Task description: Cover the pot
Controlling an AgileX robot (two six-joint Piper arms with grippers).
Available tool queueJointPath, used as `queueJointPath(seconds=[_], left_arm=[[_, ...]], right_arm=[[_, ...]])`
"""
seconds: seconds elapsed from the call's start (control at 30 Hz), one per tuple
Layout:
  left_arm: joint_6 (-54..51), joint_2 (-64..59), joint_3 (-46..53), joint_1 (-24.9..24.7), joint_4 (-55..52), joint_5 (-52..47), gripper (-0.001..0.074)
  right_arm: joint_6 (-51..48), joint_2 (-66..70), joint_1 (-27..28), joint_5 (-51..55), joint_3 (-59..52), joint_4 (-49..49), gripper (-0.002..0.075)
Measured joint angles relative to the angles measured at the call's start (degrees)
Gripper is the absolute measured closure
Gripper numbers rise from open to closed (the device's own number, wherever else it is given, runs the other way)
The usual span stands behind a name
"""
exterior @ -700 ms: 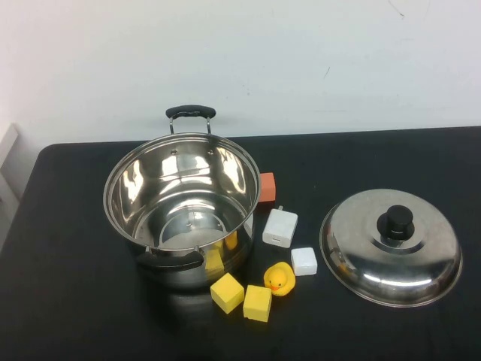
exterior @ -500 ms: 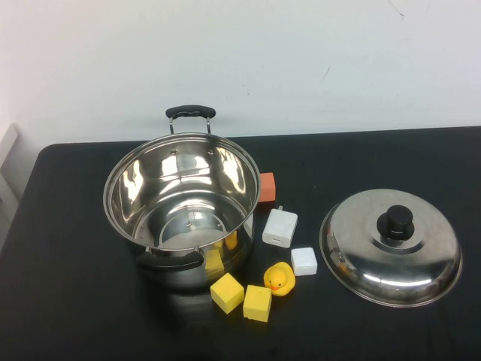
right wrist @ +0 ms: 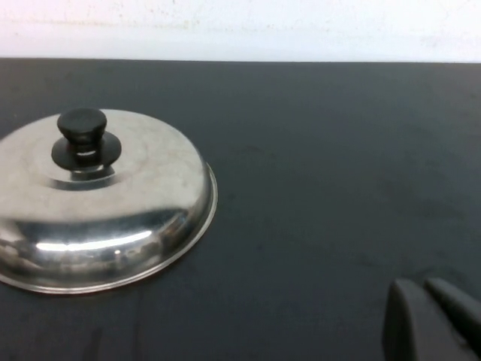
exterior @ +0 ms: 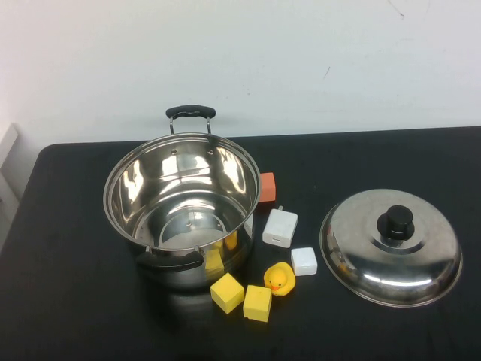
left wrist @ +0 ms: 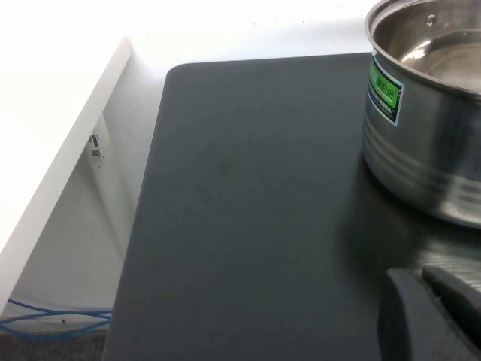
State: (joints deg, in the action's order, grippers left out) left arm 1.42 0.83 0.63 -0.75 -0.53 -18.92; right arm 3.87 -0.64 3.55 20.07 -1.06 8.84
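Note:
The pot (exterior: 135,180), large, shiny steel and uncovered, stands left of centre on the black table with one black handle at the back and one at the front. It also shows in the left wrist view (left wrist: 428,150). The domed steel lid (exterior: 361,252) with a black knob (exterior: 396,222) lies on the table to the right, knob up; it also shows in the right wrist view (right wrist: 113,218). Neither arm shows in the high view. My left gripper (left wrist: 417,277) is shut and empty, high over the table left of the pot. My right gripper (right wrist: 421,286) is shut and empty, right of the lid.
Between pot and lid lie an orange block (exterior: 266,186), a white charger (exterior: 279,226), a small white cube (exterior: 304,261), a yellow duck (exterior: 279,278) and two yellow blocks (exterior: 227,292). The table's left edge (left wrist: 150,188) drops off beside a white board (left wrist: 68,165).

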Motion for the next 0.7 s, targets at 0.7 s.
queueJointPath(seconds=[0.7], left_arm=[[0.0,0.0,0.0,0.0,0.0,0.0,0.0737]], right_arm=[[17.28,0.0,0.0,-1.13,-0.39,-29.0,0.0728]])
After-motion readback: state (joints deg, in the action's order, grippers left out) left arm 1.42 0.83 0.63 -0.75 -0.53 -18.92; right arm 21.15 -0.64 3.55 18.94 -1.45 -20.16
